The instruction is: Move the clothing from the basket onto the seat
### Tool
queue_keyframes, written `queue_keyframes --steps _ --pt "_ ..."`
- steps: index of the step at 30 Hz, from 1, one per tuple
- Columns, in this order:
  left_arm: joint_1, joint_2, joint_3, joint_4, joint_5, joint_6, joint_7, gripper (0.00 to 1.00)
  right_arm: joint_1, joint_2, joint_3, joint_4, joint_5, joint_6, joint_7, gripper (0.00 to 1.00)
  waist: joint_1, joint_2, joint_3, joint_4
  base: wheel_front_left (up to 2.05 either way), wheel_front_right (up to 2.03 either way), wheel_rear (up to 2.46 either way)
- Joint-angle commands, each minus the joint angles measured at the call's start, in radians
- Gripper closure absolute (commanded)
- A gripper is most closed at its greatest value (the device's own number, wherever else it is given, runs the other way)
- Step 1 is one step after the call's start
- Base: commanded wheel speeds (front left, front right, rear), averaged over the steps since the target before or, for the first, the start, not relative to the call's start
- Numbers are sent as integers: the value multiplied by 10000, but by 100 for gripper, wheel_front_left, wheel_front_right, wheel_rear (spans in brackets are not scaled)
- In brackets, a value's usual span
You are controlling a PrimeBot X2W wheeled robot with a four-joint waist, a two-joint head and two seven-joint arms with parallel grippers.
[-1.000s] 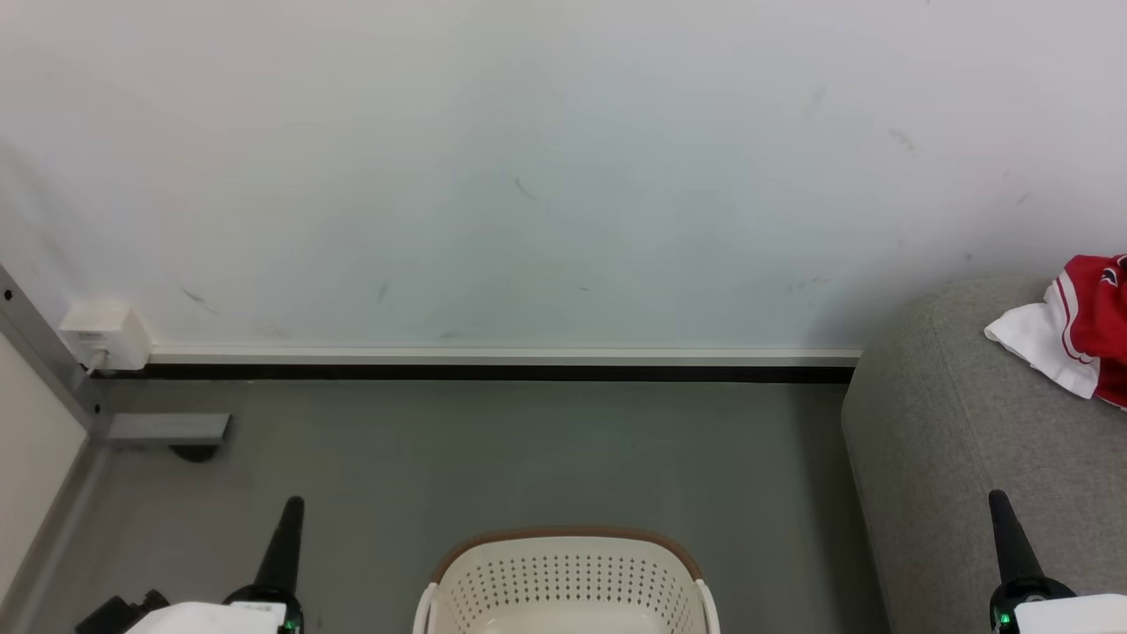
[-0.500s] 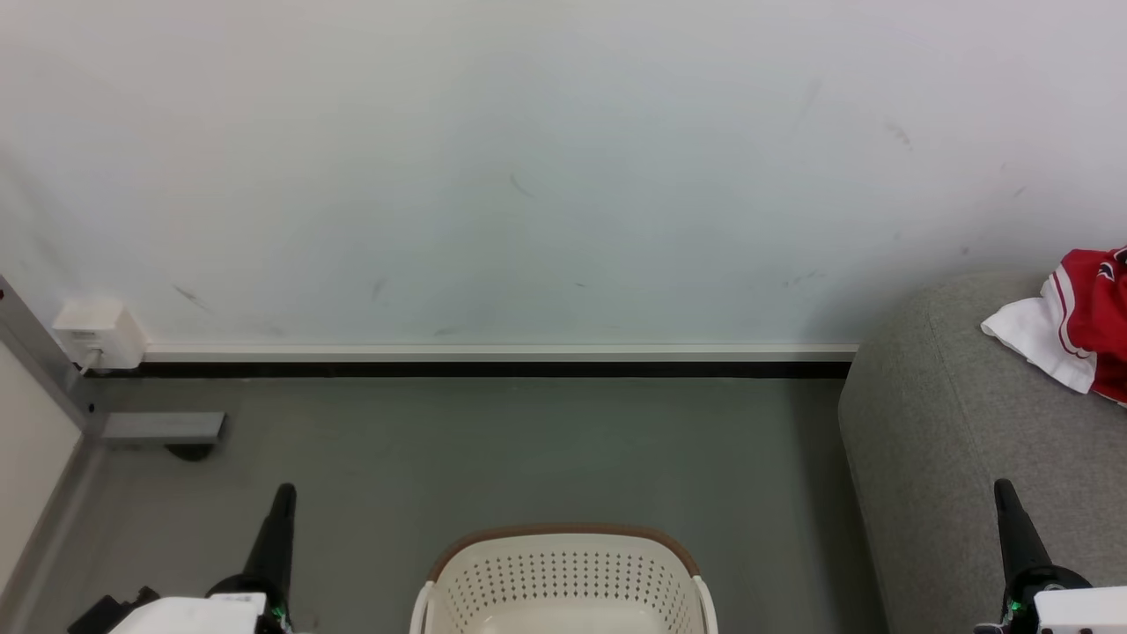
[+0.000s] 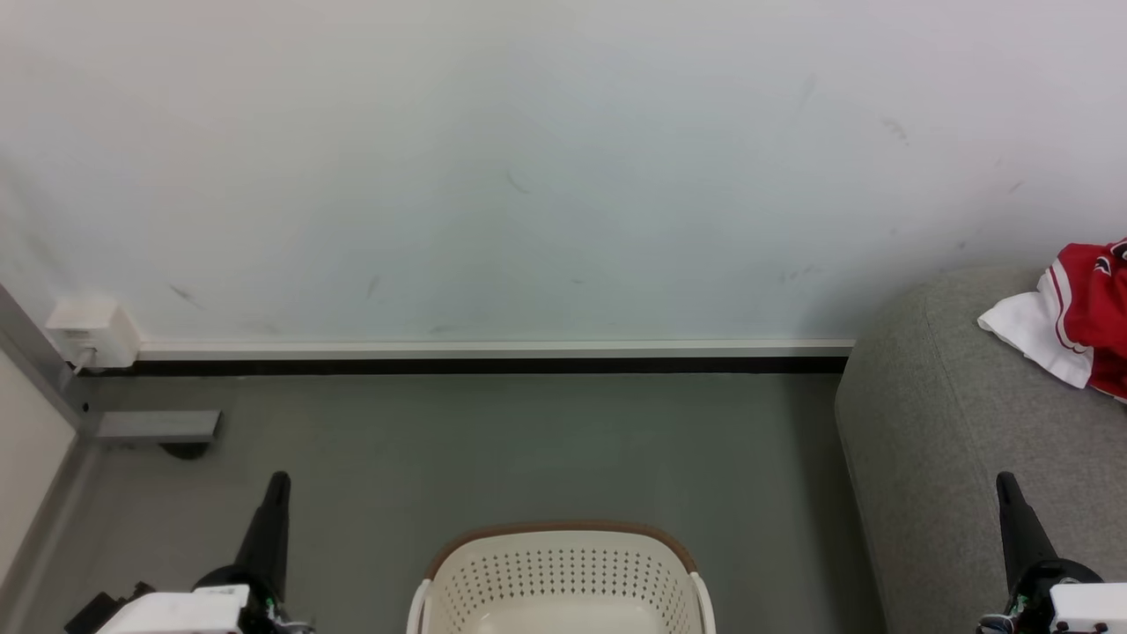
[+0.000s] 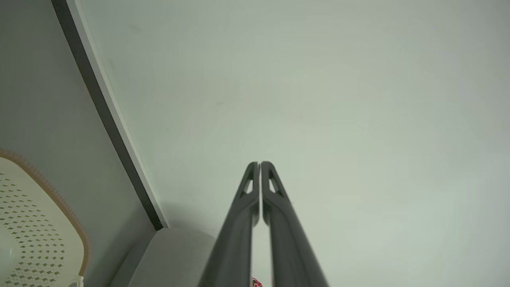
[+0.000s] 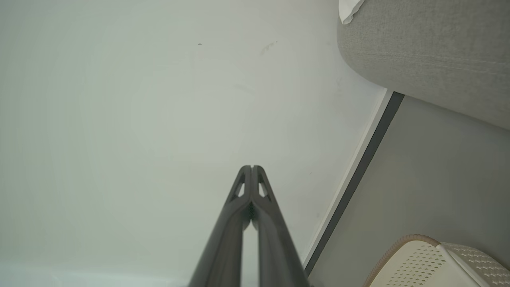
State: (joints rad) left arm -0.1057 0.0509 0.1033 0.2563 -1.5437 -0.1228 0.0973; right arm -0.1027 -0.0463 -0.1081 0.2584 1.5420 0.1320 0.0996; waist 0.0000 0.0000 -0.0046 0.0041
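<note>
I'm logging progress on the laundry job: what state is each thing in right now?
clothing: crumpled, lying on the seat.
basket: upright on the floor, bare inner wall showing.
seat: bears the clothing near the wall.
left gripper: shut, holding nothing.
right gripper: shut, holding nothing.

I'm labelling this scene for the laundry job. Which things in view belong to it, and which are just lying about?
Part of the job:
clothing
basket
seat

Just there:
white wall box
grey metal foot
skirting board
</note>
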Motion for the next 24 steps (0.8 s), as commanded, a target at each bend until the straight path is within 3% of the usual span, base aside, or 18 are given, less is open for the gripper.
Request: queue_keyframes --steps 1,10,24 --pt "-116 23 65 -37 -227 -53 71 100 -169 -69 -53 -67 177 -22 40 100 0 0 3 -3 0 0 0" --pt "-152 -5 164 -82 -766 -98 231 100 -193 -71 -114 -95 751 -24 200 100 0 0 46 -41 0 0 0" --pt "-148 -4 156 -77 -729 -98 225 100 -182 -68 -108 -92 699 -24 197 100 0 0 46 -41 0 0 0"
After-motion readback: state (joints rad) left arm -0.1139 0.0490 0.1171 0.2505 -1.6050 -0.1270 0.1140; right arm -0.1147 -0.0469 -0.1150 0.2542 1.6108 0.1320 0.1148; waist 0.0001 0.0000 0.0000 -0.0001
